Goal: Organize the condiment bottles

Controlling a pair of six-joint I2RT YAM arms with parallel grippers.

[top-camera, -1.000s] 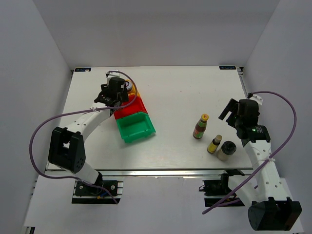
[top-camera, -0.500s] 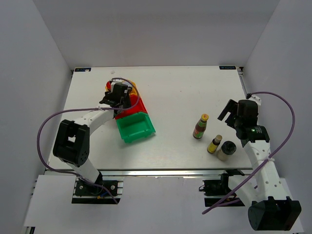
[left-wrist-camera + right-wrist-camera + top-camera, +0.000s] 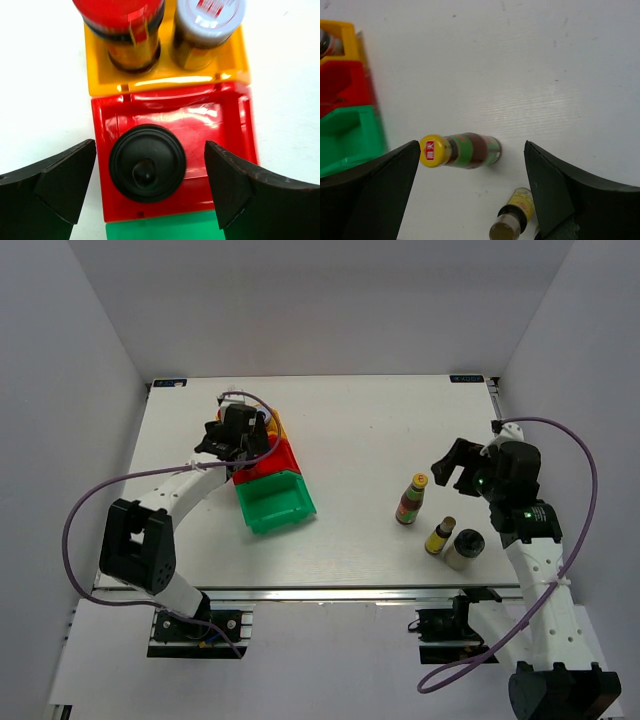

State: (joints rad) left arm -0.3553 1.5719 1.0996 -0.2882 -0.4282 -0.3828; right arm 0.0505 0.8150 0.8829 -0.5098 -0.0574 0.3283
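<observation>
My left gripper point(image 3: 249, 440) hangs open over the stacked bins. In the left wrist view its jaws point(image 3: 150, 190) stand wide on either side of a black-lidded jar point(image 3: 147, 162), not touching it; the jar sits in the red bin point(image 3: 232, 130). Behind it, a red-capped jar point(image 3: 122, 30) and a silver-capped jar point(image 3: 207, 25) stand in the yellow bin point(image 3: 165, 84). My right gripper point(image 3: 451, 468) is open and empty above a tall yellow-capped bottle point(image 3: 411, 499) point(image 3: 467, 150). A smaller yellow-labelled bottle point(image 3: 440, 536) point(image 3: 512, 222) and another black-lidded jar point(image 3: 464, 548) stand on the table beside it.
The green bin point(image 3: 278, 504) is the front one of the three and holds nothing. The white table point(image 3: 360, 420) ends at walls on the left, right and back. Purple cables loop out from both arms.
My left gripper has opened and let go of the black-lidded jar, which now stands in the red bin. My right gripper has swung left, towards the tall yellow-capped bottle.
</observation>
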